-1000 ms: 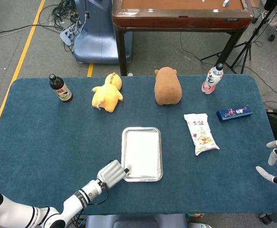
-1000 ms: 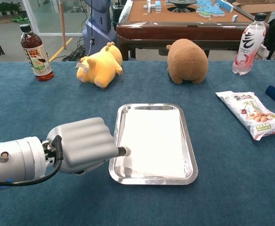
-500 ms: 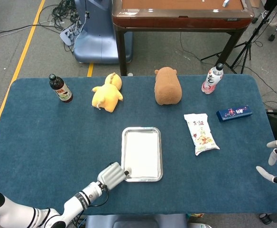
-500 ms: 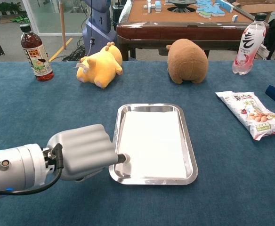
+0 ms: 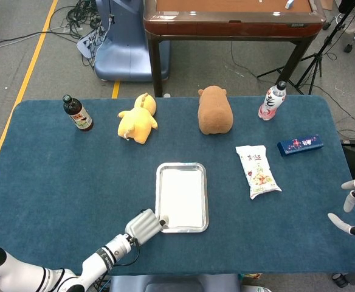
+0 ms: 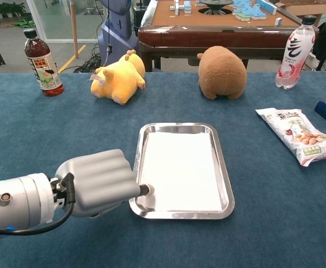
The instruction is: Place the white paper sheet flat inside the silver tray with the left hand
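The white paper sheet (image 5: 182,196) (image 6: 180,167) lies flat inside the silver tray (image 5: 182,165) (image 6: 225,187) at the middle of the blue table. My left hand (image 5: 143,224) (image 6: 99,181) sits at the tray's near-left corner with its fingers curled in. One pale fingertip (image 6: 145,190) pokes out over the rim and touches the sheet's near-left edge. Nothing shows inside the hand's grasp. My right hand (image 5: 352,207) hangs off the table's right edge with fingers spread and nothing in it; only the head view shows it.
Along the far side stand a brown sauce bottle (image 6: 42,58), a yellow plush (image 6: 118,77), a brown plush (image 6: 223,71) and a pink drink bottle (image 6: 293,53). A snack bag (image 6: 298,134) and a blue box (image 5: 299,145) lie right of the tray.
My left hand has slid a little back toward the table's near edge, its fingertip moving along the sheet's left edge to the tray's near-left corner. The sheet stays flat; the right hand is still.
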`<action>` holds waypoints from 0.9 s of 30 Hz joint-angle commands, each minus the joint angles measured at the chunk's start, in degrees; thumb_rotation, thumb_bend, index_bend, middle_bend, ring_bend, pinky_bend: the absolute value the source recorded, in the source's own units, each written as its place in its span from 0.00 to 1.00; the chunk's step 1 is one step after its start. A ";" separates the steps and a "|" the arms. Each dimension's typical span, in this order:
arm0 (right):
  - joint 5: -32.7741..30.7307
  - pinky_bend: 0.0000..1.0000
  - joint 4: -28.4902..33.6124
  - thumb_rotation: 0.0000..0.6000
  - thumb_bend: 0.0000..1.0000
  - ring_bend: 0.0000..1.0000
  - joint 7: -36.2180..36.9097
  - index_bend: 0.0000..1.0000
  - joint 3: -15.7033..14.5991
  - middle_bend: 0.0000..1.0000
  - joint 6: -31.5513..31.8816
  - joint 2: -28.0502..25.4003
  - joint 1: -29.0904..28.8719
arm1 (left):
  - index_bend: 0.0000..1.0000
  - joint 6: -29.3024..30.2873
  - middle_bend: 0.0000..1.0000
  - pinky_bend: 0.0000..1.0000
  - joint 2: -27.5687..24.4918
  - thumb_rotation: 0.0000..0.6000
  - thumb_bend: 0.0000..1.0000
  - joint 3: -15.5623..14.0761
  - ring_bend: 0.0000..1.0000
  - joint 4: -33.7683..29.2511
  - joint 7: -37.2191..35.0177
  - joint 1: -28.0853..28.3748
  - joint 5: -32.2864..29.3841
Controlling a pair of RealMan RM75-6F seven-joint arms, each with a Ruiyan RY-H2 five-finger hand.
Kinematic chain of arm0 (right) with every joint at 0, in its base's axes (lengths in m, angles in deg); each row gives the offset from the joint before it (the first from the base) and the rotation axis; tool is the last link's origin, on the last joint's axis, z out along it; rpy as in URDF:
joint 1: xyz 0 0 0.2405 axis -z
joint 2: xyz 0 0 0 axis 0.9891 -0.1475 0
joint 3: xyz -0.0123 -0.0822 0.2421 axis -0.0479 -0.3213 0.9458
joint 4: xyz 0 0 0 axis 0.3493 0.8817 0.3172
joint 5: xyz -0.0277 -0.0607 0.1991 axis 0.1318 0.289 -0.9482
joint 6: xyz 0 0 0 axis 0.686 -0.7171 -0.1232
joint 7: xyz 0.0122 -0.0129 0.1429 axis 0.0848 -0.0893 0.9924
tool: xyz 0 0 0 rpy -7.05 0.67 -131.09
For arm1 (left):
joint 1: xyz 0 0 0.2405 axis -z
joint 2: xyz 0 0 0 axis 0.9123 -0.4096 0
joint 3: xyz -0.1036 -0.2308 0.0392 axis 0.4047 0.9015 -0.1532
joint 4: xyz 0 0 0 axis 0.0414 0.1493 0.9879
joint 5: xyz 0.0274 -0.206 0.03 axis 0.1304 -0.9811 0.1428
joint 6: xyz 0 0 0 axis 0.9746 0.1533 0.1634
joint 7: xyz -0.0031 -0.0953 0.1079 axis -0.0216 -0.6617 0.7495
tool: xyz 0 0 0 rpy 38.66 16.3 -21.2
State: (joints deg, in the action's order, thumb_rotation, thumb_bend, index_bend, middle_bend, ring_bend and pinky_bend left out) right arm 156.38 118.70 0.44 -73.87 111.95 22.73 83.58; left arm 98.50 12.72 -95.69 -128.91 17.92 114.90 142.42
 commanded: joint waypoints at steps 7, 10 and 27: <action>-0.29 0.36 -0.08 1.00 0.11 0.26 0.24 0.68 0.06 0.41 -0.06 -0.11 0.00 | 0.16 0.07 1.00 0.94 0.55 1.00 0.66 0.34 0.92 -0.84 2.22 0.27 -3.76; -0.38 0.36 -0.09 1.00 0.10 0.26 0.26 0.68 0.13 0.41 -0.03 -0.09 -0.02 | 0.15 0.22 1.00 0.95 0.56 1.00 0.66 0.40 0.93 -1.20 2.26 0.40 -4.11; -0.30 0.36 -0.01 1.00 0.10 0.26 0.22 0.68 0.05 0.41 -0.15 -0.11 -0.02 | 0.11 1.61 1.00 0.95 -0.05 1.00 0.66 0.20 0.93 -2.64 2.14 0.76 -4.52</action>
State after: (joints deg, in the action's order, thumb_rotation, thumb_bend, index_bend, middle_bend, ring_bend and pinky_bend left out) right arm 156.08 118.69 0.66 -73.82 111.81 22.62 83.55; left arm 100.07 12.71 -95.49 -131.53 20.09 115.64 137.85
